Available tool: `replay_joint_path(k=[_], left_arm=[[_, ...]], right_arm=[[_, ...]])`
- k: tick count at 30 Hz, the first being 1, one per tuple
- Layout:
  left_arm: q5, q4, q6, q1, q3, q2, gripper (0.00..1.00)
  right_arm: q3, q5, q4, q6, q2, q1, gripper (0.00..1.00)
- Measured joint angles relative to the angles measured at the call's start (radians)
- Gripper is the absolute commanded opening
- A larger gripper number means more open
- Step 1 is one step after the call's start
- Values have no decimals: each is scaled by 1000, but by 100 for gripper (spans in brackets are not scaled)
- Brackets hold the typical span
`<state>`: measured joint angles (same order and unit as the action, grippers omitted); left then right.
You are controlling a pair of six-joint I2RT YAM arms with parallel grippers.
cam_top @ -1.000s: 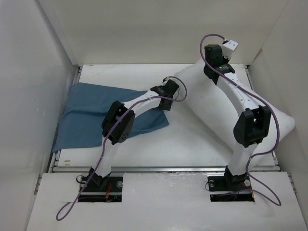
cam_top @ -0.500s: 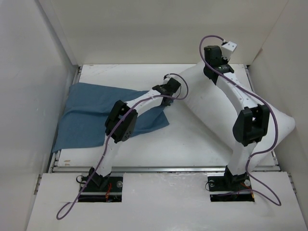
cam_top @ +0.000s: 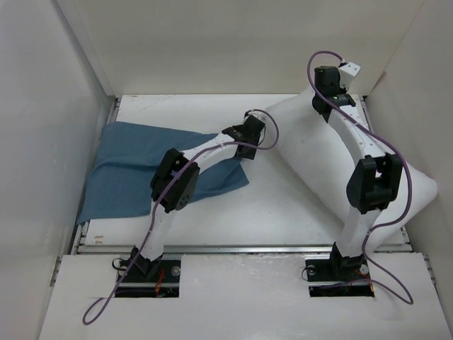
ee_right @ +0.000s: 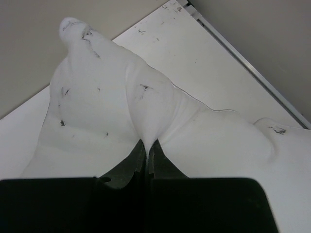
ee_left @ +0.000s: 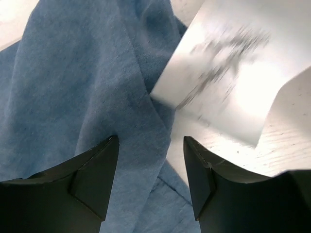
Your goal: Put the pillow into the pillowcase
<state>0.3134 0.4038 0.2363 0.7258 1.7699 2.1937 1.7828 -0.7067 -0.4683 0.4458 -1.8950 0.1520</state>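
The right fingers (ee_right: 141, 160) are pressed together on a pinched-up ridge of the pillow (ee_right: 97, 107). The white fabric rises into the grip in a sharp fold, with creases fanning out on both sides. The pillow is plump and white, with small dark smudges, and one corner pokes up at its far end.

The left fingers (ee_left: 104, 165) stand apart with nothing between them. They hang over the right edge of the pillowcase (ee_left: 73, 87). Just beyond their tips a white tag (ee_left: 218, 73) with blurred grey print sticks out over the blue cloth, and white pillow fabric shows beside it on the right. Whether the tips touch the cloth I cannot tell.

The pillowcase is slate-blue, soft and limp, with long wrinkles running through it. In the top view it is spread flat on the left half of the counter (cam_top: 269, 212), with its left edge up against the side wall. The pillow lies slantwise on the right half, from the far middle to the near right, with its near corner against the right wall. Its left corner meets the pillowcase's right end under the left arm's wrist.
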Motion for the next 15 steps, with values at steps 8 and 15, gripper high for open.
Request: replay_joint_path(k=[8, 15], left_arm=[[-29, -6, -4, 2, 33, 42, 49], [22, 26, 3, 9, 80, 107, 10]], right_arm=[[0, 10, -8, -1, 0, 1, 0], [0, 17, -14, -1, 0, 1, 0]])
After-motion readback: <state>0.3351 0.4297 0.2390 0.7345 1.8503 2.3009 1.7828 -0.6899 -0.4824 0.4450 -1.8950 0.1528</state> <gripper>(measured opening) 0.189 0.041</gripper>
